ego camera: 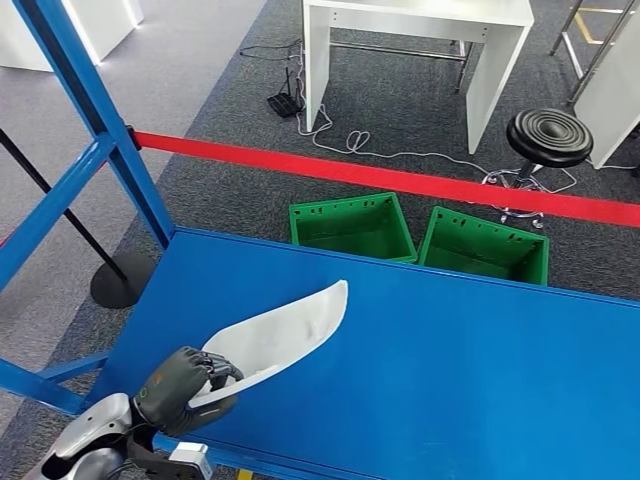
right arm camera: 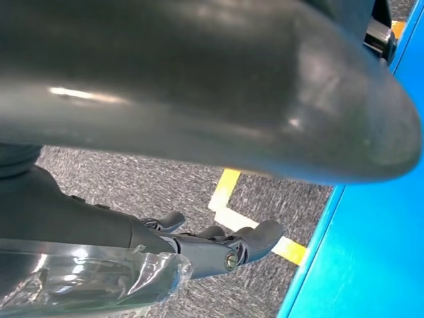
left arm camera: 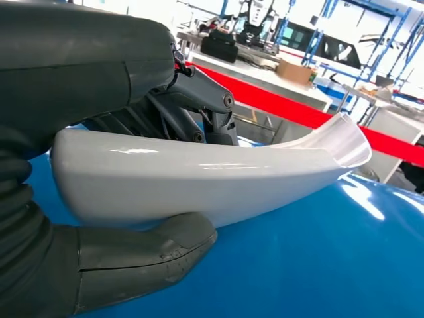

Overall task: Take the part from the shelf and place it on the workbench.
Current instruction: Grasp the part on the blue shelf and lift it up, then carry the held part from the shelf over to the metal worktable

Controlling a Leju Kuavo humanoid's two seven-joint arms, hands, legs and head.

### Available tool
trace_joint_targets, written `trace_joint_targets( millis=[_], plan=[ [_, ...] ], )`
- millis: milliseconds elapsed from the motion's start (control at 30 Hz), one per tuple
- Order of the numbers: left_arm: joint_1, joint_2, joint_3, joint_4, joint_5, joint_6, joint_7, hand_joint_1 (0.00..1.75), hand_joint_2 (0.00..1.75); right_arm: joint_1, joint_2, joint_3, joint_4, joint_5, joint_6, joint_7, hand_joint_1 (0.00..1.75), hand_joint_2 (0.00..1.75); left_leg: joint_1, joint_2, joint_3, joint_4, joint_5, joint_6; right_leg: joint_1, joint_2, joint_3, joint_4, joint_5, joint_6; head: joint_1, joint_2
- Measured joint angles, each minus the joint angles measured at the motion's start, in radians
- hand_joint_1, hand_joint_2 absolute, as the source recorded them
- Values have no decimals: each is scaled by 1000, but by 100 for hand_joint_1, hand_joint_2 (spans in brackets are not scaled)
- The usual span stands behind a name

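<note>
Now the left hand grips the near end of the white part, thumb under it and fingers over its top edge. Its far tip points away over the blue desk; in the left wrist view the part's underside sits at the desk surface, though I cannot tell whether it touches. Beside the desk edge, the right hand hangs over grey carpet with a yellow floor line, fingers loosely apart and holding nothing. Beyond the desk sit two green crates, a red barrier tape and a black stool.
</note>
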Motion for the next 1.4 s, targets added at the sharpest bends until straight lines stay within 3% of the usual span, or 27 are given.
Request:
trace_joint_targets(
  millis=[267, 400, 500, 567, 600, 667, 700, 733, 767, 833, 900, 967, 1000, 1033, 1100, 1167, 1200, 1233, 1267, 1333, 1367, 1400],
  plan=[
    [47, -20, 19, -64, 8, 61, 4, 169, 175, 54, 29, 0, -124, -72, 63, 0, 0, 0, -2, 0, 0, 1, -1, 2, -2, 0, 0, -1, 1, 2, 0, 0],
    [113, -29, 26, -159, -8, 137, 43, 169, 175, 101, 92, -30, -304, -133, 114, -127, 0, 0, -8, 0, -1, 2, -2, 10, -9, 1, 0, -3, 4, 10, -1, 0],
    [142, -39, 23, -230, -54, 162, 75, 169, 175, 108, 122, -31, -387, -194, 82, -198, 0, 0, -15, 0, -6, -6, 15, 26, -19, -3, -12, 3, 4, 22, 0, 0],
    [146, -50, 16, -263, -75, 163, 85, 169, 175, 116, 129, -5, -424, -296, 60, -214, 0, 0, -16, -1, -15, -14, 29, 37, -24, -11, -44, 58, -38, 26, 3, 0],
    [147, -55, 14, -273, -80, 164, 84, 169, 175, 130, 130, 24, -457, -361, 68, -206, 0, 0, -17, -1, -21, -13, 33, 39, -27, -15, -72, 118, -76, 27, 5, 0],
    [151, -62, 10, -287, -82, 167, 74, 169, 175, 177, 127, 104, -551, -495, 108, -132, 0, 0, -23, -6, -39, -6, 37, 42, -33, -19, -124, 256, -139, 31, 6, 0],
    [153, -66, 9, -291, -80, 168, 66, 169, 175, 204, 120, 150, -608, -570, 130, -78, 0, 0, -26, -10, -47, -1, 38, 42, -36, -20, -137, 297, -148, 34, 5, 0],
    [155, -70, 8, -293, -76, 169, 60, 169, 175, 228, 111, 189, -657, -637, 143, -27, 0, 0, -28, -16, -54, 6, 38, 41, -39, -21, -131, 298, -135, 37, 5, 0],
    [156, -73, 7, -294, -74, 169, 55, 169, 175, 248, 100, 228, -698, -697, 147, 15, 0, 0, -27, -22, -61, 16, 35, 37, -44, -22, -109, 260, -105, 43, 5, 0],
    [159, -77, 7, -297, -70, 170, 51, 169, 175, 271, 72, 312, -750, -778, 125, 53, 0, 0, -30, -31, -80, 40, 27, 22, -53, -27, -62, 168, -72, 63, 11, 0],
    [163, -78, 7, -299, -67, 176, 50, 169, 175, 273, 40, 395, -770, -829, 88, 38, 0, 0, -45, -36, -101, 59, 23, 10, -60, -28, -50, 134, -84, 59, 14, 0],
    [165, -77, 7, -301, -64, 183, 51, 169, 175, 268, 15, 458, -775, -859, 62, -4, 0, 0, -55, -38, -119, 66, 24, 4, -68, -27, -68, 145, -90, 39, 4, 0],
    [165, -76, 7, -301, -63, 186, 51, 169, 175, 264, 5, 483, -778, -868, 55, -24, 0, 0, -55, -35, -128, 70, 18, -3, -71, -27, -79, 152, -89, 37, -2, 0],
    [163, -76, 7, -301, -62, 186, 51, 169, 175, 262, -3, 503, -782, -873, 50, -37, 0, 0, -53, -28, -136, 83, 0, -12, -71, -28, -87, 156, -89, 35, -7, 0],
    [155, -76, 6, -301, -62, 187, 51, 169, 175, 263, -19, 532, -790, -879, 44, -49, 0, 0, -45, -4, -158, 158, -69, -33, -66, -35, -87, 158, -89, 31, -16, 0],
    [145, -76, 3, -301, -60, 187, 50, 169, 175, 267, -34, 551, -796, -881, 36, -49, 0, 0, -36, 11, -186, 269, -138, -39, -56, -45, -81, 158, -90, 29, -22, 0],
    [143, -76, 2, -301, -60, 187, 50, 169, 175, 268, -42, 561, -800, -883, 28, -49, 0, 0, -34, 13, -193, 305, -147, -32, -49, -49, -81, 158, -90, 28, -22, 0],
    [143, -76, 0, -301, -59, 187, 52, 169, 175, 268, -49, 571, -803, -884, 15, -47, 0, 0, -37, 13, -190, 311, -136, -21, -42, -50, -81, 157, -90, 26, -23, 0],
    [143, -76, -1, -301, -59, 187, 53, 169, 175, 268, -57, 582, -805, -887, 2, -45, 0, 0, -43, 12, -173, 285, -109, -4, -34, -51, -82, 156, -90, 23, -23, 0],
    [144, -74, -4, -301, -58, 187, 57, 169, 175, 273, -71, 606, -806, -904, -18, -40, 0, 0, -66, 0, -119, 180, -49, 51, -22, -54, -84, 155, -89, 18, -22, 0],
    [147, -72, -6, -301, -57, 188, 58, 169, 175, 277, -76, 616, -807, -917, -23, -39, 0, 0, -76, -5, -94, 128, -32, 72, -20, -56, -86, 153, -87, 15, -20, 0],
    [151, -69, -6, -302, -56, 190, 60, 169, 175, 282, -81, 624, -807, -930, -26, -39, 0, 0, -85, -9, -76, 91, -22, 84, -23, -59, -88, 149, -82, 15, -19, 0]
  ],
)
